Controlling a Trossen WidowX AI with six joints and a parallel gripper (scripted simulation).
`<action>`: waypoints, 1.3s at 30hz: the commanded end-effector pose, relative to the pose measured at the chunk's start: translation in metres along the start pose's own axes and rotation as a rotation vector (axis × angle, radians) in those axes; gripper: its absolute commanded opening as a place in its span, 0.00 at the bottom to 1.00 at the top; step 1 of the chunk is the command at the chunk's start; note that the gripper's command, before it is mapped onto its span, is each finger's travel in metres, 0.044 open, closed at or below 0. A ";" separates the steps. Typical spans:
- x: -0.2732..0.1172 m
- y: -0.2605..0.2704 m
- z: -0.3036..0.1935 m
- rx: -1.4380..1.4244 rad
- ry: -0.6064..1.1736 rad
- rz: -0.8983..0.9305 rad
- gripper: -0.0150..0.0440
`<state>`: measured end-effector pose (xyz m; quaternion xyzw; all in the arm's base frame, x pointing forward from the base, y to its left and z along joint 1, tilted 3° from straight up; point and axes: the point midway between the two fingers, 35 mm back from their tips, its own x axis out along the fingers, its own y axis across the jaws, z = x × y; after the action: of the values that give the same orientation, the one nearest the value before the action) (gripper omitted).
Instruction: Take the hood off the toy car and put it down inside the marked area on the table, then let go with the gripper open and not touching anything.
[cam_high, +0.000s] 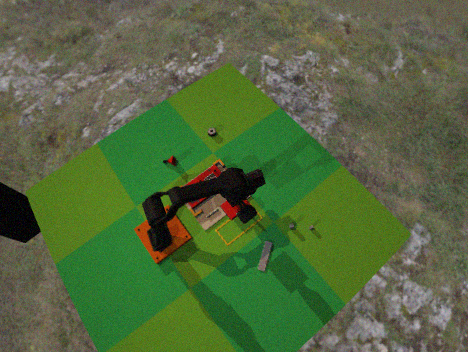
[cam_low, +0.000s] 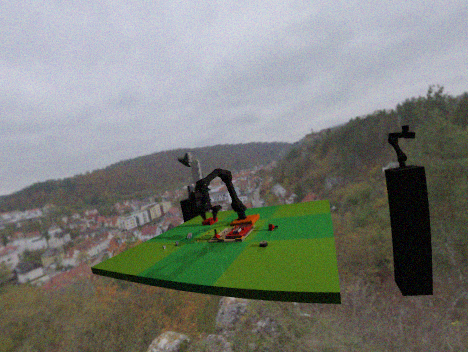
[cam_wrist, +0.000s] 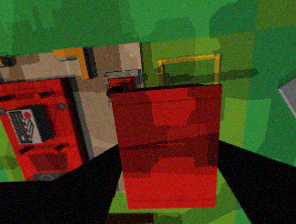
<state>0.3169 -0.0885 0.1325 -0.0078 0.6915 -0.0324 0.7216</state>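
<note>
My gripper (cam_high: 242, 209) (cam_low: 210, 215) (cam_wrist: 166, 146) is shut on the hood (cam_high: 231, 210) (cam_low: 210, 221) (cam_wrist: 172, 190), a flat red panel. It is held above the table, off the car, beside the tan board and close to the marked area. The red toy car (cam_high: 204, 177) (cam_low: 242, 231) (cam_wrist: 52, 129) stands on the board, its engine block bare in the wrist view. The marked area is a yellow outline (cam_high: 222, 237) (cam_wrist: 190, 58); in the wrist view the hood hides its near part. The arm covers part of the car in the top view.
The tan board (cam_high: 206, 223) (cam_wrist: 94, 107) has orange corner brackets and a small red block (cam_wrist: 123, 83). A grey bar (cam_high: 265, 256) lies beyond the outline. A dark ring (cam_high: 212, 132) (cam_low: 263, 244), a red piece (cam_high: 172, 160) (cam_low: 272, 227) and two small grey pieces lie farther out.
</note>
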 end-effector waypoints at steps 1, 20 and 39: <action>-0.003 -0.017 -0.006 -0.007 -0.004 -0.001 0.25; 0.003 -0.044 -0.016 -0.014 -0.002 -0.007 0.25; 0.020 -0.045 -0.015 -0.014 -0.002 -0.007 0.25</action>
<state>0.3008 -0.1335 0.1169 -0.0134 0.6905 -0.0322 0.7225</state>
